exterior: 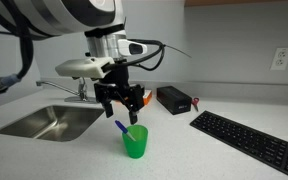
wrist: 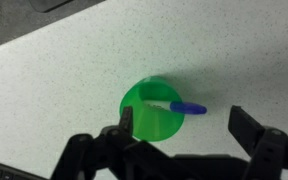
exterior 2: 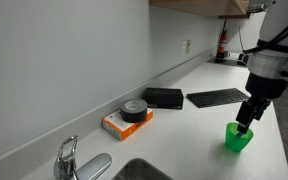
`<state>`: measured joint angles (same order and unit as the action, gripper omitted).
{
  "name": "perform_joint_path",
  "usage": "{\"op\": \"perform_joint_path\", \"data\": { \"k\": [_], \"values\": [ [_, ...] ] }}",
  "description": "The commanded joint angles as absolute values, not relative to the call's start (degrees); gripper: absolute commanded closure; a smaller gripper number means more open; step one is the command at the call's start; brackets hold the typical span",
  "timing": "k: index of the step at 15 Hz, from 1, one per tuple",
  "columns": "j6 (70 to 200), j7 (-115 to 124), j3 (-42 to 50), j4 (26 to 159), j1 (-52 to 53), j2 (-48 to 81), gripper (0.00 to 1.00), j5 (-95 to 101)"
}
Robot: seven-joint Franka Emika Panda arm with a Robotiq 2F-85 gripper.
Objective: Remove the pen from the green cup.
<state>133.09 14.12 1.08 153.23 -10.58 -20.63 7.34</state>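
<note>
The green cup (exterior: 135, 142) stands upright on the white speckled counter, also seen in an exterior view (exterior 2: 238, 137) and in the wrist view (wrist: 151, 108). The blue-purple pen (exterior: 121, 127) leans inside it, its end poking over the rim (wrist: 188, 107). My gripper (exterior: 121, 101) hangs open and empty just above the cup (exterior 2: 247, 119). In the wrist view its two fingers (wrist: 182, 128) straddle the cup's rim and the pen end, apart from both.
A steel sink (exterior: 50, 121) with a faucet (exterior: 79, 88) lies beside the cup. A black keyboard (exterior: 252, 140) and a black box (exterior: 174, 99) sit further along the counter. A roll of black tape on an orange box (exterior 2: 128, 117) stands by the wall.
</note>
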Motion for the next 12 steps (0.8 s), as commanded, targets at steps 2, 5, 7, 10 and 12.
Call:
{"op": "perform_joint_path", "data": {
  "k": [2,5,7,10,12],
  "values": [
    [138.95,17.59,0.15,154.14,-10.17,-17.05,0.00,7.95],
    [140.37,18.33,0.01,153.91,-10.19,-15.53,0.35,8.23],
    [140.52,18.65,0.08,153.58,-10.21,-14.78,0.52,8.19],
    [139.76,19.20,0.23,153.16,-10.20,-14.46,0.74,8.01],
    [139.35,19.15,0.42,152.96,-10.11,-14.81,0.90,7.59]
  ]
}}
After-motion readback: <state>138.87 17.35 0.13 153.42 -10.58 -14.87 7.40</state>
